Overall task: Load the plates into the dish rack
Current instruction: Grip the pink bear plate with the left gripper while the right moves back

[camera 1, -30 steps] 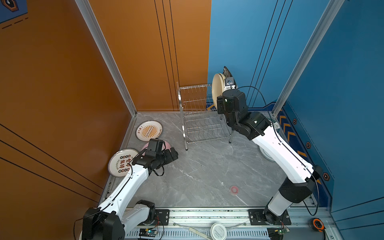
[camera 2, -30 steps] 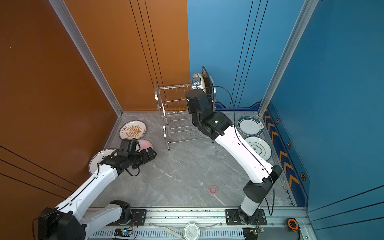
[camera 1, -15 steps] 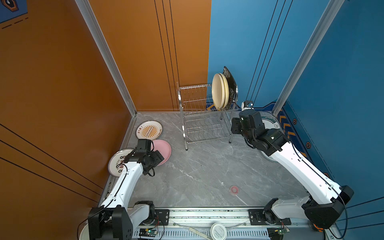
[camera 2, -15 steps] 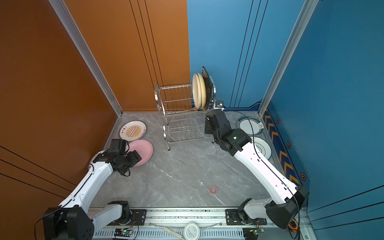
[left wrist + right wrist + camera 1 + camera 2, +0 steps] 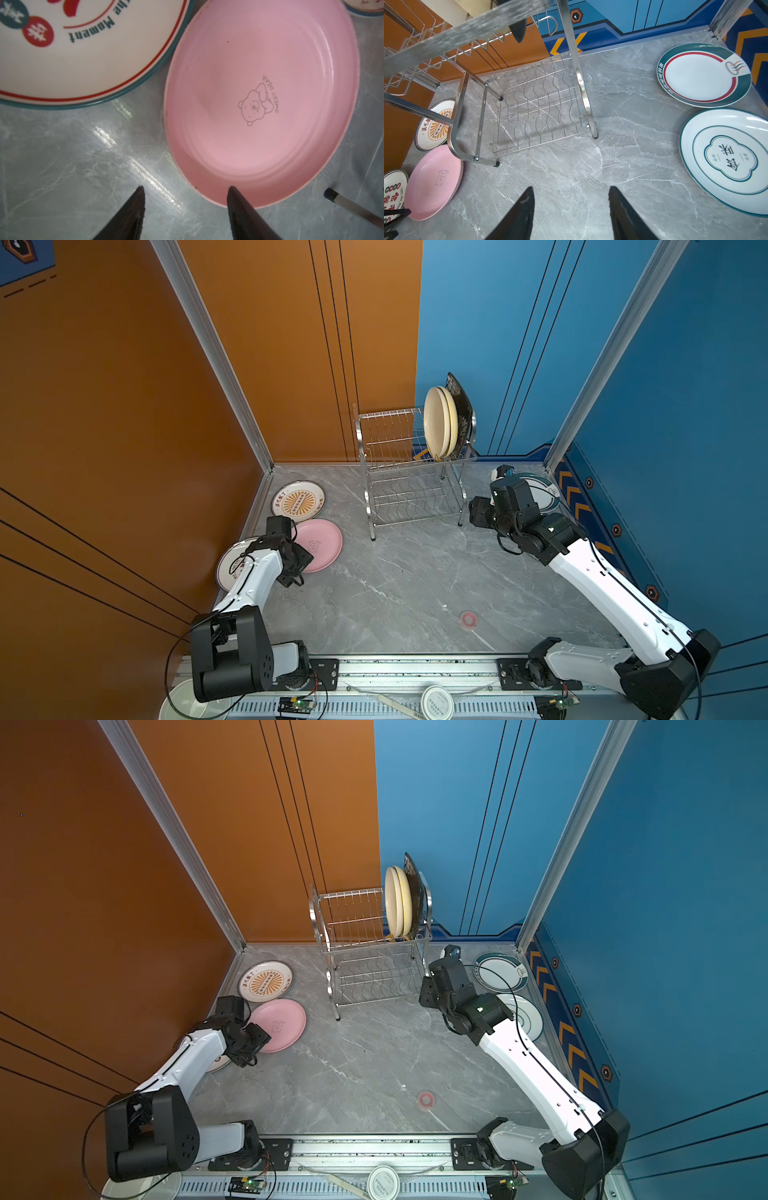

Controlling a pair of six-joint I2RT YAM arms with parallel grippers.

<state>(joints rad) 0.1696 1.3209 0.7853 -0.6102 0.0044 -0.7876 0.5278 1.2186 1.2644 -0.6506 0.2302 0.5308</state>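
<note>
right end effector (image 5: 570, 190) withdrew from shiny steel wire dish rack (image 5: 537, 108), spread, empty; left end effector (image 5: 185, 188), spread, straddles round pink plate (image 5: 261, 104) rim: pinch squarely.

Field notes for you, operator:
- Orange panel walls (image 5: 124, 406) fill the left and upper middle of both top views, scored with thin dark lines. Blue walls (image 5: 685, 364) take the right.
- An aluminium corner post (image 5: 218, 364) slants down to the grey marbled floor (image 5: 395, 580).
- The floor is glossy, with pale glare streaks.
- Chevron skirting (image 5: 548, 988) runs along the right edge.
- A red ring mark (image 5: 468, 619) sits lower centre.
</note>
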